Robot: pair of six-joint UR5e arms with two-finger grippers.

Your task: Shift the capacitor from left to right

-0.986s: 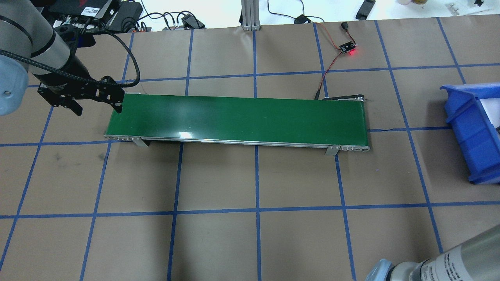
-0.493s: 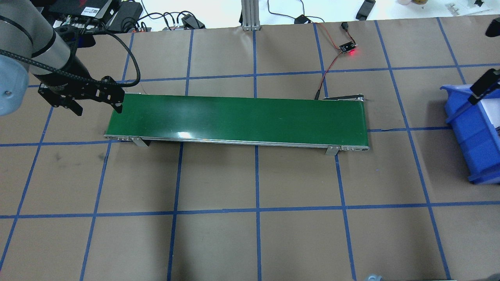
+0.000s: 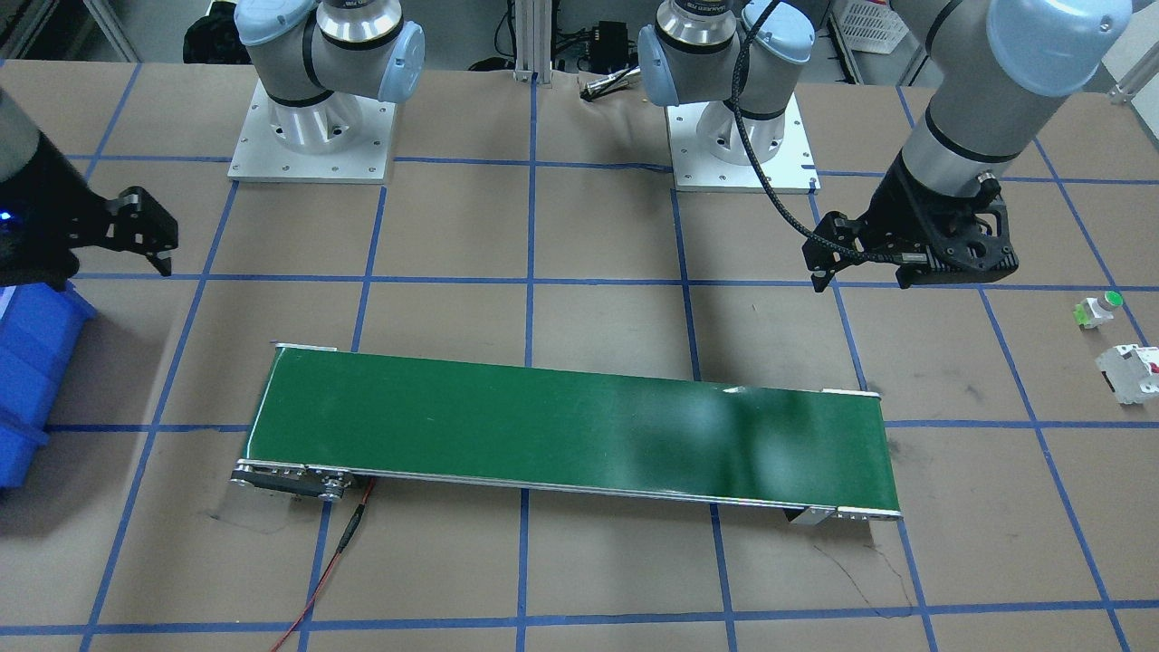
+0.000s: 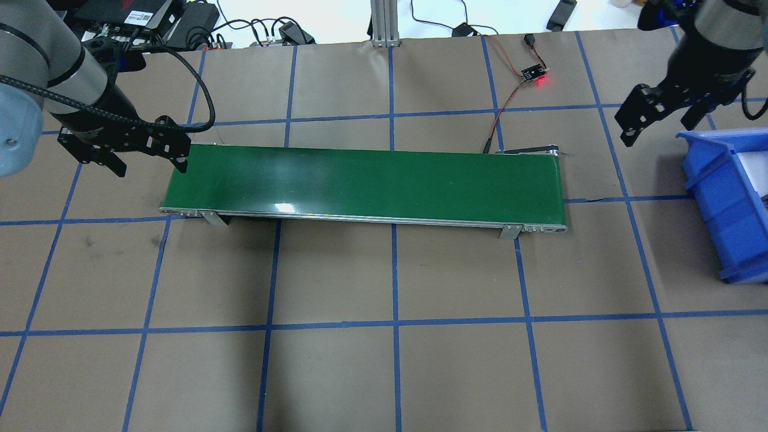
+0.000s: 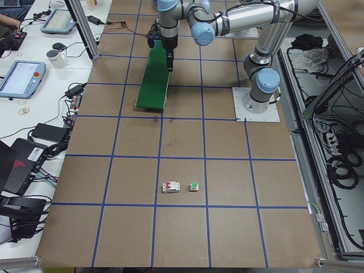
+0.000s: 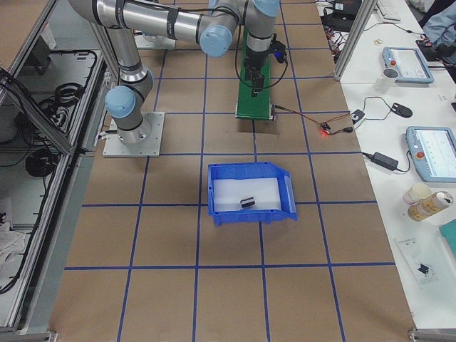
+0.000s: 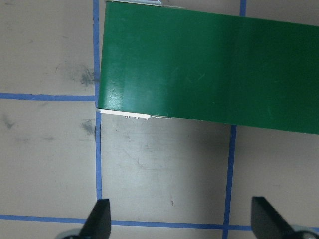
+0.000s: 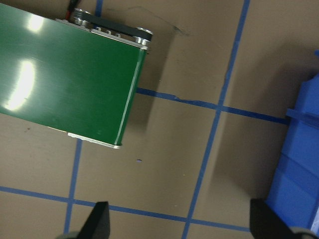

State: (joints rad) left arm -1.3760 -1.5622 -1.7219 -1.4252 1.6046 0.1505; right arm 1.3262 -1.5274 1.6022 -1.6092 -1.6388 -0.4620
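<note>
The capacitor [image 6: 247, 202], a small dark stub, lies on the white floor of the blue bin [image 6: 249, 216], seen in the exterior right view only. My left gripper [image 4: 149, 161] is open and empty, hovering at the left end of the green conveyor belt [image 4: 372, 183]. Its wrist view shows bare paper between its spread fingertips [image 7: 100, 218]. My right gripper [image 4: 657, 129] is open and empty. It hangs between the belt's right end and the bin [image 4: 729, 204], and the bin's edge [image 8: 299, 164] also shows in its wrist view.
A white block with a red mark [image 3: 1130, 371] and a small white part with a green cap [image 3: 1097, 308] lie on the paper on my left side. A small sensor board with a red light [image 4: 534, 75] and its wires sit behind the belt.
My right arm has swung up from the bottom right corner of the overhead view to the upper right, beside the blue bin. My left arm has not moved.
</note>
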